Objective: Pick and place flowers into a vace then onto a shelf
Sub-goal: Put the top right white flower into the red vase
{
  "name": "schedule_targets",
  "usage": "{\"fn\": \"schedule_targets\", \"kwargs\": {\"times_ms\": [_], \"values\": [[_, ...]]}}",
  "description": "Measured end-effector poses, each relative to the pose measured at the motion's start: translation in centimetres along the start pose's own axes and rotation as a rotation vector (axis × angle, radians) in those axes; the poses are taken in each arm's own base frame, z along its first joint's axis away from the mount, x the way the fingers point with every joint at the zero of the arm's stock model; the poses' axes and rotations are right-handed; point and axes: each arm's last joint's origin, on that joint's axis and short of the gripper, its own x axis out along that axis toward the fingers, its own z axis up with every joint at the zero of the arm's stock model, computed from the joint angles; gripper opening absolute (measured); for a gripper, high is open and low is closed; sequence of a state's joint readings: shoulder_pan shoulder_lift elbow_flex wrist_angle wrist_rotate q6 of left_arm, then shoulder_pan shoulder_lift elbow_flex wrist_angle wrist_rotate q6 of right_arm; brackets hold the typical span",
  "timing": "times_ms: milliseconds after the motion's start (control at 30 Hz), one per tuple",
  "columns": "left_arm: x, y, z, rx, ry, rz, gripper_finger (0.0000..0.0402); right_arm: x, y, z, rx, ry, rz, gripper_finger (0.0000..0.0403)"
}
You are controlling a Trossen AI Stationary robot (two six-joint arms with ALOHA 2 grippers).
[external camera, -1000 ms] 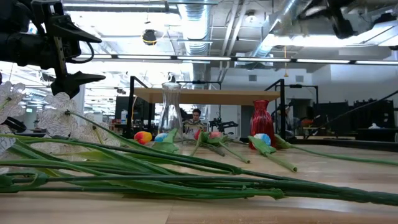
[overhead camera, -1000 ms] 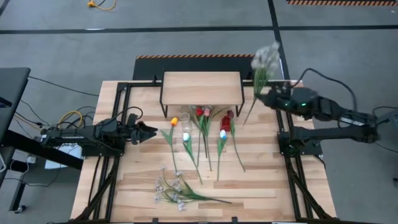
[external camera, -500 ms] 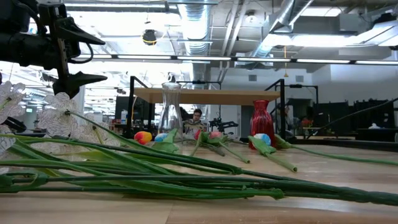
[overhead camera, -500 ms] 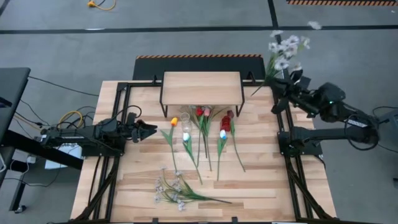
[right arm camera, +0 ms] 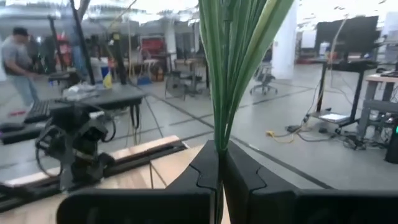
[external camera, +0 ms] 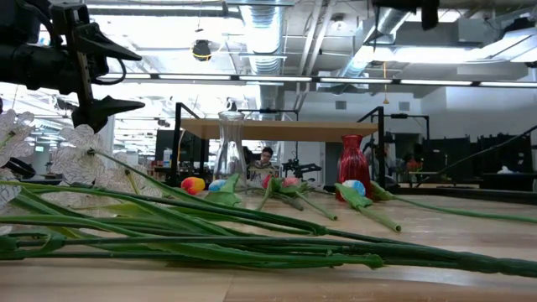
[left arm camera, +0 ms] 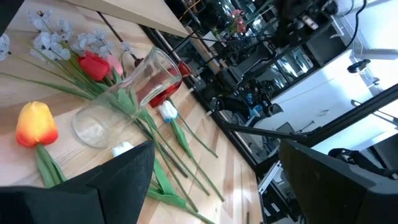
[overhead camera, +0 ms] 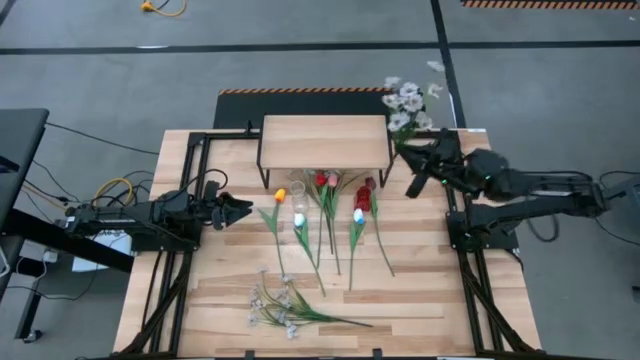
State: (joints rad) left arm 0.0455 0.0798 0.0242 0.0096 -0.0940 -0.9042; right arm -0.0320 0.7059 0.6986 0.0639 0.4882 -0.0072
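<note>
The right end effector [overhead camera: 412, 160] is closed on a white-blossom spray [overhead camera: 405, 103] near the counter's [overhead camera: 420, 300] far right corner, beside the shelf [overhead camera: 323, 140]. The left end effector [overhead camera: 243, 211] stands open near the left edge; tulips [overhead camera: 325, 215] lie mid-counter.

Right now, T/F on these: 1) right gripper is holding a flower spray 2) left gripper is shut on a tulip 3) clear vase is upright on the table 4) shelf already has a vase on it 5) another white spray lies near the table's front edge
1) True. The right gripper is shut on the stems of a white-blossom spray, held in the air by the shelf's right end.
2) False. The left gripper is open and empty, left of the tulips.
3) True. The clear vase stands upright among the tulips.
4) False. The shelf has nothing on top.
5) True. A second spray lies on the table near its front edge.
</note>
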Motion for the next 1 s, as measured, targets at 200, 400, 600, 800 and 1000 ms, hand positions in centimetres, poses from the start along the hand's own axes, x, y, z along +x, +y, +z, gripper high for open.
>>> {"fn": "schedule_targets", "kwargs": {"times_ms": [200, 400, 600, 800, 1000], "values": [[0.0, 0.0, 0.0, 0.003, 0.000, 0.000, 0.0332, 0.0, 0.9, -3.8, 0.070, -0.054, -0.007, 0.0000], [0.0, 0.0, 0.0, 0.003, 0.000, 0.000, 0.0332, -0.3, 1.8, -6.1, 0.066, -0.032, -0.037, 0.0000], [0.0, 0.0, 0.0, 0.003, 0.003, -0.002, 0.0332, 0.1, 2.2, -8.4, 0.060, -0.022, -0.059, 0.0000], [0.0, 0.0, 0.0, 0.003, 0.005, -0.004, 0.0332, 0.6, 2.5, -10.3, 0.062, -0.024, -0.117, 0.0000], [0.0, 0.0, 0.0, 0.002, 0.006, -0.005, 0.0332, 1.3, 3.0, -11.1, 0.051, -0.009, -0.131, 0.0000]]}}
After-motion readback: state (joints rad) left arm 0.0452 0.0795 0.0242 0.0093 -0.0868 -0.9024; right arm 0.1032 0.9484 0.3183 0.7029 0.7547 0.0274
